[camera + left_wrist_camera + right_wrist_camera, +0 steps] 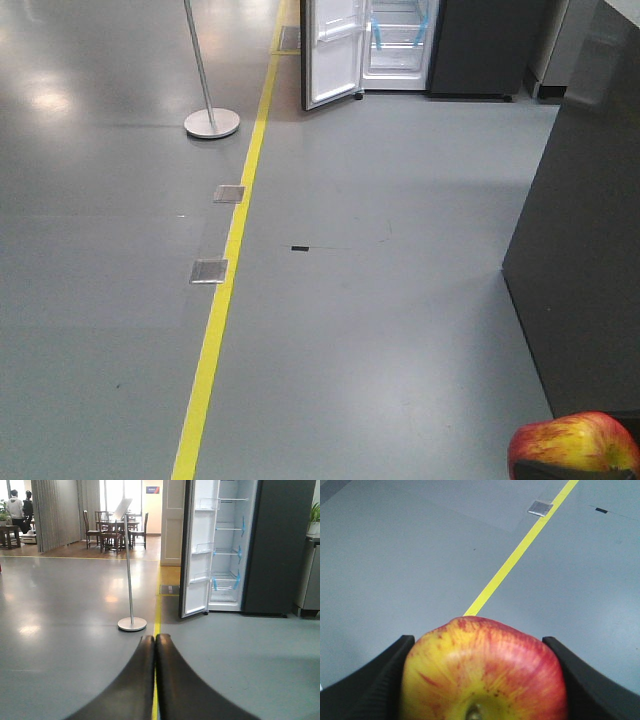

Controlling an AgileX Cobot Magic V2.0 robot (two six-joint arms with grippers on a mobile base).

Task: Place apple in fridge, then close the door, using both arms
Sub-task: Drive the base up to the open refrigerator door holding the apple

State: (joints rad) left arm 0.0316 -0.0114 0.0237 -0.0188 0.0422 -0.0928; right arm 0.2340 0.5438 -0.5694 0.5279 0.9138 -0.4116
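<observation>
Pinching a small round red-and-yellow streaked apple: right black gripper, one ribbed pad on each side of the fruit, stem end toward the wrist camera. Front view puts the apple at the bottom right corner, above the grey floor and just beside a dark grey cabinet side panel.

Left black gripper: fingers pressed together tip to tip, nothing between them, aimed low across the floor.

Tall dark grey matte fridge stands at the far end of the floor, well apart from the apple. Interior is white, with white shelves carrying blue tape strips. Its tall door is swung wide open on the left side, white inner face with clear plastic bins showing. Apple not in the fridge.

Yellow painted floor line runs from the near edge toward the foot of the door. Silver pole on a round white base stands just left of the line. Two square metal floor plates sit against the line's left edge. Wooden chairs and table are in the far room.
</observation>
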